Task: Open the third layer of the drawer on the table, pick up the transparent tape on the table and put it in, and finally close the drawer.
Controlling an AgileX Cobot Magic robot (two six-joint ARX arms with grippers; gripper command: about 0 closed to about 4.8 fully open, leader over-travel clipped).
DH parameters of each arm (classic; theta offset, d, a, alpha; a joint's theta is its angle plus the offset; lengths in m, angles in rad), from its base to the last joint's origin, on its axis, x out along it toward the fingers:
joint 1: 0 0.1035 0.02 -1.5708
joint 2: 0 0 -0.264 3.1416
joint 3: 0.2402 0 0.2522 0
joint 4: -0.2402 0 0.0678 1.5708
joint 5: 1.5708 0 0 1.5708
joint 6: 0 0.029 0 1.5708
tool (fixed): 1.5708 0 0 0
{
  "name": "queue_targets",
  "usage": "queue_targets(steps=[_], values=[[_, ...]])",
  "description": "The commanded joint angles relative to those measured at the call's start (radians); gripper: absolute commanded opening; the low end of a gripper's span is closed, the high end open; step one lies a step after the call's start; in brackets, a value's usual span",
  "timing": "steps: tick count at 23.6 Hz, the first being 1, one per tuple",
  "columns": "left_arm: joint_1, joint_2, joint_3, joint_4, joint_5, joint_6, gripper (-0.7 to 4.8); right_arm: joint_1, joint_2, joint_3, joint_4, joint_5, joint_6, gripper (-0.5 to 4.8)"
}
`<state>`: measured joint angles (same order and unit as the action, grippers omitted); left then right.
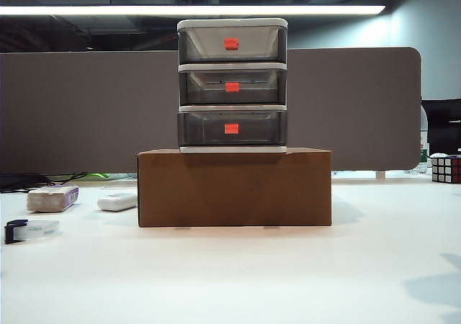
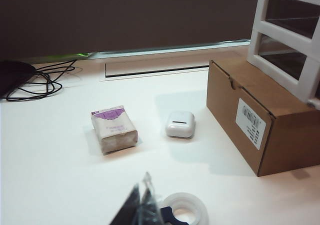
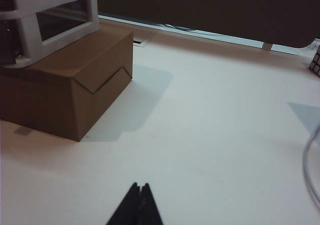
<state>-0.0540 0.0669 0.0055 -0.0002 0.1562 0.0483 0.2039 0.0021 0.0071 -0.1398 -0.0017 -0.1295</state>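
Drawer (image 1: 232, 85) on cardboard box (image 1: 235, 187) blocks table (image 1: 238, 281) centre, 12 o'clock. Bare table in front and toward 3 o'clock. At 9 o'clock: white block (image 1: 52, 198), white bar (image 1: 117, 201), transparent tape (image 1: 29, 230); gaps between. Left gripper (image 2: 141, 205), right gripper (image 3: 138, 205) pinched together, low over near table.

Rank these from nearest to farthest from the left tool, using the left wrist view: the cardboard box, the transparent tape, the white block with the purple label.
1. Transparent tape: right beside the left tool.
2. White block with purple label: farther out on the table.
3. Cardboard box: off to the side, under the drawer unit.
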Motion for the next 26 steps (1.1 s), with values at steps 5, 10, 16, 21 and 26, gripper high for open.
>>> queue_targets(steps=[5, 10, 16, 21, 26], values=[[-0.002, 0.002, 0.002, 0.01, -0.02, -0.003, -0.05, 0.0, -0.001, -0.006, 0.017, 0.001, -0.001, -0.04], [-0.002, 0.002, 0.002, 0.01, 0.006, -0.031, -0.05, 0.001, -0.001, -0.006, 0.018, 0.001, -0.001, -0.04], [-0.142, 0.004, 0.003, 0.07, 0.237, -0.325, -0.06, 0.006, -0.001, -0.006, 0.115, -0.198, 0.239, -0.05], [-0.38, 0.016, 0.002, 0.134, 0.086, -0.443, 0.0, 0.006, -0.001, -0.006, 0.154, -0.287, 0.243, -0.05], [-0.565, 0.031, 0.002, 0.171, -0.164, -0.59, 0.3, 0.007, 0.0, -0.006, 0.166, -0.32, 0.309, -0.05]])
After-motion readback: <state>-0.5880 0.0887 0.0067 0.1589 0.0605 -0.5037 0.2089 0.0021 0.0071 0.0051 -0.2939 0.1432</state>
